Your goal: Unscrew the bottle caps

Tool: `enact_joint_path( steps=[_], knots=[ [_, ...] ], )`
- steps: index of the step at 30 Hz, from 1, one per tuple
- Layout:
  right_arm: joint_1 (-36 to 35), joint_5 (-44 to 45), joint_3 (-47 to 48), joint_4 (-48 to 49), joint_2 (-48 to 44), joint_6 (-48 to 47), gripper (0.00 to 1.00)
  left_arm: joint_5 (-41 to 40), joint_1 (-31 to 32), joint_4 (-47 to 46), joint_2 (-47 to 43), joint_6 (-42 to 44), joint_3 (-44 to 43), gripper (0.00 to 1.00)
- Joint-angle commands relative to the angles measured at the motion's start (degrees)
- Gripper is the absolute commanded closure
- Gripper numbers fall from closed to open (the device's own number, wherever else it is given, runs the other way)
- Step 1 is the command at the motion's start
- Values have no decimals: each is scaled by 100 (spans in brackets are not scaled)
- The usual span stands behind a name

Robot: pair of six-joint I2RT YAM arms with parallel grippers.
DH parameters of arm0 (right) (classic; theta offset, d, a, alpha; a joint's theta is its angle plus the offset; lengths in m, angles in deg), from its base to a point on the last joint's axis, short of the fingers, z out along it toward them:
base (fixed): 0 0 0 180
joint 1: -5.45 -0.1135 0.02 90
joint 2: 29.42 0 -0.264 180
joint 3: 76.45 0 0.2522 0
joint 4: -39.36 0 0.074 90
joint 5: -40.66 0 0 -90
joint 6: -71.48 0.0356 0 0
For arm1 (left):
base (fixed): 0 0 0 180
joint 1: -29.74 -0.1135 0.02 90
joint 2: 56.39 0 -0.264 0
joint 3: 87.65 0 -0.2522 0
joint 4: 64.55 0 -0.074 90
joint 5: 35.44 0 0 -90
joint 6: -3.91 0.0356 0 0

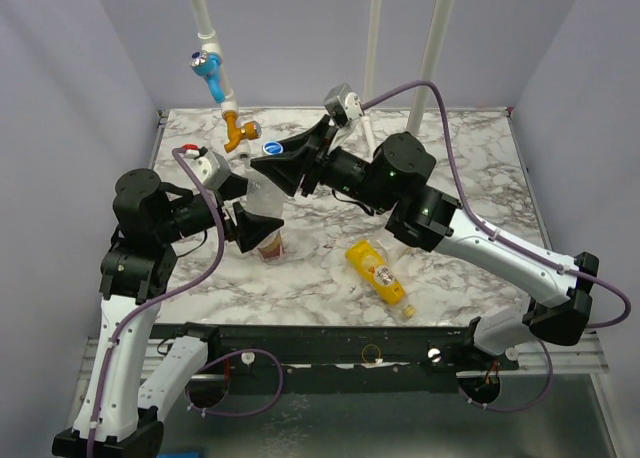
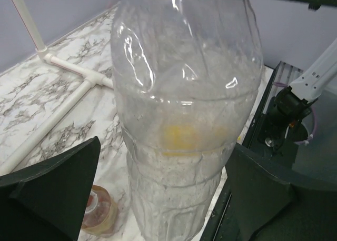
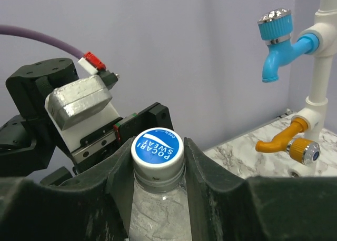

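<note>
Upright left of centre in the view of the white marbled surface (image 1: 460, 168), the wider clear plastic bottle (image 2: 184, 120) is between the two arms. Its round blue-and-white screw cap (image 3: 157, 146) is the one being worked. The right jaws meet it from the right at cap height and are drawn in narrow, one dark finger against each side of the cap, so they appear to grip it. The left jaws stand wide, a finger on either side of the bottle's body with a visible gap to the plastic, so they brace nothing. Whether the bottle's base rests on the surface cannot be told from these views.

The step in hand looks like the first twist of this cap. To go well, it probably needs the body pinned first. If the left jaws close gently around the lower part, the bottle should not spin with the cap. The wall looks thin and would likely dent, so a light squeeze seems wiser than a hard one. The turn should follow the bottle's axis without sideways pull; a small brown bottle (image 2: 100, 212) stands on the surface and shows near its lower part in the top view. A yellow-orange bottle (image 1: 378, 270) lies on its side, nearer and to the right.
</note>
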Motion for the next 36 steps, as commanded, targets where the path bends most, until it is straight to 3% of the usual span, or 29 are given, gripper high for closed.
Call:
enact_joint_path(
  steps=[1,6,10,12,18,24,29,36],
  knots=[
    [10,68,-649,1552,-385,380,76,104,-18,-894,-118,-971,146,1],
    [10,47,-1039,2149,-420,626,78,120,-22,-1293,-99,-1412,245,2],
    [5,68,-1042,2158,-342,640,79,280,-22,-1425,-73,-1609,241,9],
    [10,66,-1070,2193,-328,644,79,291,-22,-1439,-74,-1618,237,17],
    [5,74,-1114,2167,-291,639,78,280,-15,-1527,-48,-1679,237,56],
    [12,491,-948,1864,-409,496,46,148,-21,-1550,-77,-1613,261,68],
    [12,902,6,777,-246,416,37,-109,-22,-1549,-132,-1340,381,86],
    [12,782,1044,-510,259,481,34,-458,-16,-1523,-201,-932,487,100]
  ],
)
